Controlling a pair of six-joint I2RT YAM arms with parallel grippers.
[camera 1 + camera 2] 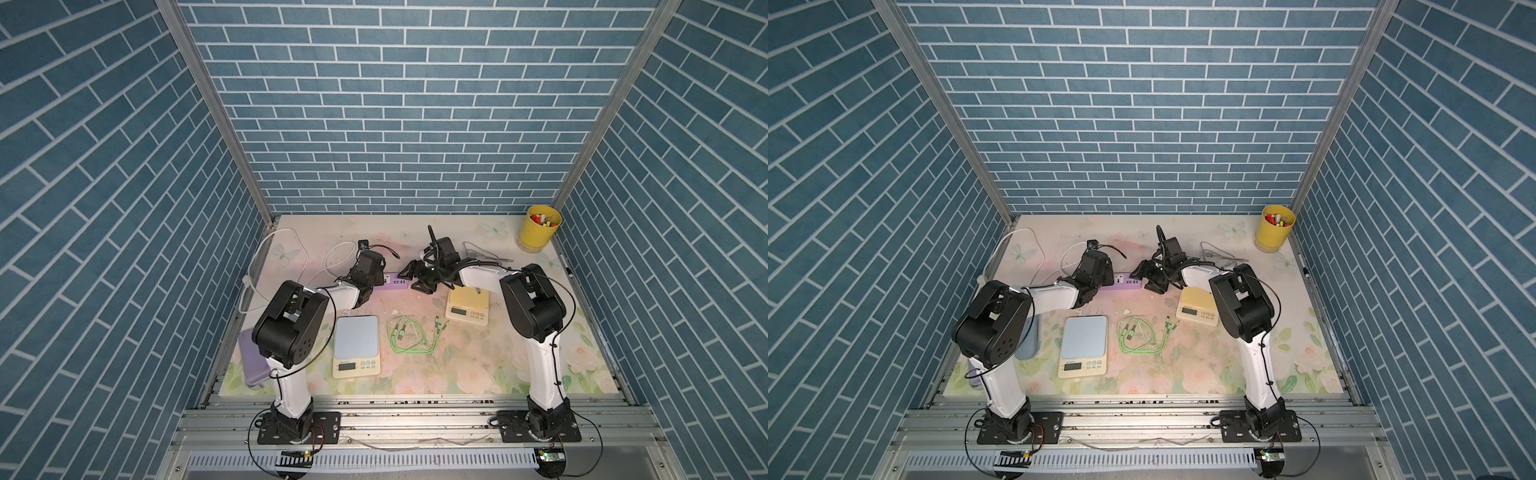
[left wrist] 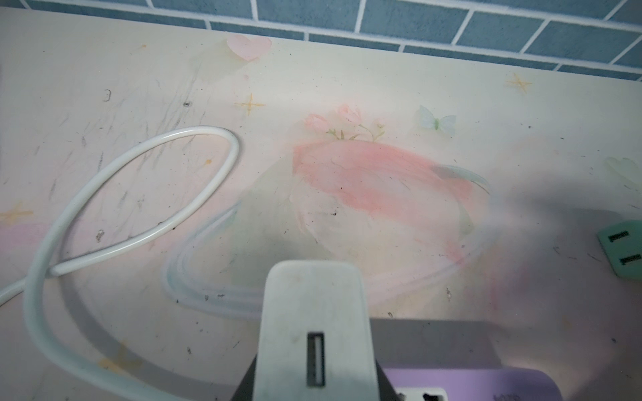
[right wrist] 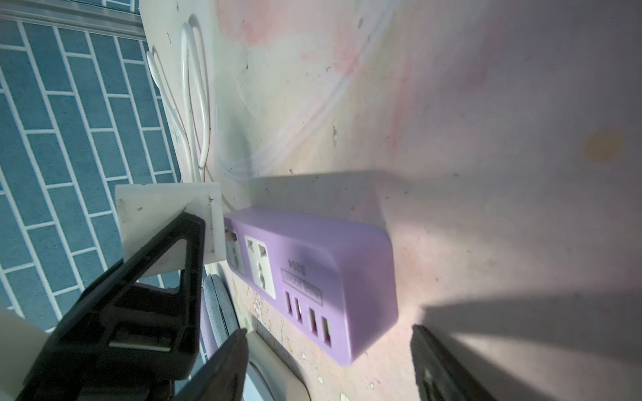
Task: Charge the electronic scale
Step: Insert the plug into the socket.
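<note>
Showing two scales (image 1: 356,338) (image 1: 465,301), one purple power strip (image 1: 395,281).

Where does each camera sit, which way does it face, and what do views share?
Top views: high behind the arm bases, looking down at the table and back wall; both arms whole, left hand and right hand by the purple power strip.
Left wrist: on the left arm, facing the back wall; dark finger edges beside its held white USB charger.
Right wrist: on the right arm, facing the left hand and side wall; own open fingers at the edge.
Shared: both wrist views show charger, power strip, white cord.
</note>
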